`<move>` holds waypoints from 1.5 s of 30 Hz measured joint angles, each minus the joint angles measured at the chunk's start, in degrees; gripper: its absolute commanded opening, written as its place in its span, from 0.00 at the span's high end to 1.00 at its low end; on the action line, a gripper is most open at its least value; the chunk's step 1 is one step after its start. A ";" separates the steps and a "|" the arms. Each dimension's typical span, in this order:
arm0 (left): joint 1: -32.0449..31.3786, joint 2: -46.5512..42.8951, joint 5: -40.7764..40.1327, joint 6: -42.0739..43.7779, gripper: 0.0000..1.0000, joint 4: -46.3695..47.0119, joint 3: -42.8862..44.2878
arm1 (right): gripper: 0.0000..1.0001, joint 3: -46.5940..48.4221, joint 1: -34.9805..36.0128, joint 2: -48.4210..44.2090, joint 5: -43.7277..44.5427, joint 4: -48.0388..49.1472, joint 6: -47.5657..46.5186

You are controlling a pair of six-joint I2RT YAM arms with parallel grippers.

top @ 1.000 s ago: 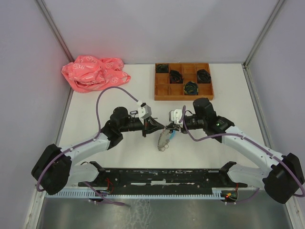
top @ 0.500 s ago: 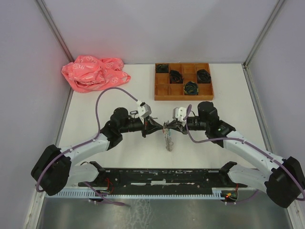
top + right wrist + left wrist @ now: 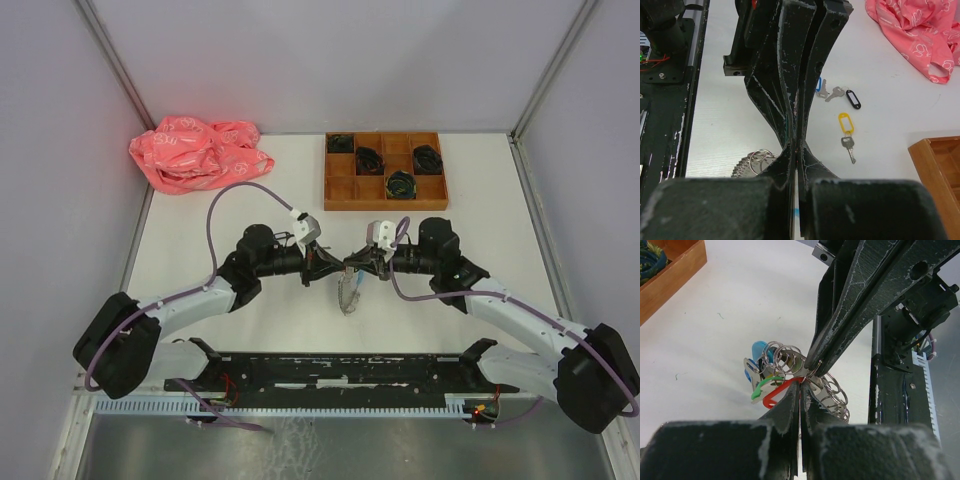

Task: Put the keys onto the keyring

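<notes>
From above, the keyring is too small to tell its pieces apart. In the right wrist view, the left pincer half hides a blue-tagged key. The frame edge cuts off the wooden tray and pink cloth.

Surfaces I can make out
Shiny metal keyring, glossy plastic tags on keys, wooden tray, crumpled pink cloth.

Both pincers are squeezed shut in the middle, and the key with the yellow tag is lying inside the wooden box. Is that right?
Not quite. The key with the yellow tag lies on the table, outside the wooden box; the right wrist view shows it. The left pincer and the right pincer are squeezed shut in the middle.
</notes>
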 measured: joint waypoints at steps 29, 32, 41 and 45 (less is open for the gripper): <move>-0.66 -4.26 -0.28 -0.02 0.97 -7.30 -0.74 | 0.76 10.34 0.04 -0.48 1.09 -27.96 -14.82; -0.66 -4.35 -0.31 -0.02 0.97 -8.28 -0.20 | 0.71 10.99 0.04 0.24 1.07 -29.27 -15.47; -0.85 -4.70 -0.35 0.61 0.97 -11.28 1.33 | 0.60 16.37 0.04 1.18 0.87 -36.54 -21.11; -0.87 -4.70 -0.35 1.31 0.97 -12.33 2.34 | 0.58 20.90 0.04 3.19 -0.72 -40.44 -26.40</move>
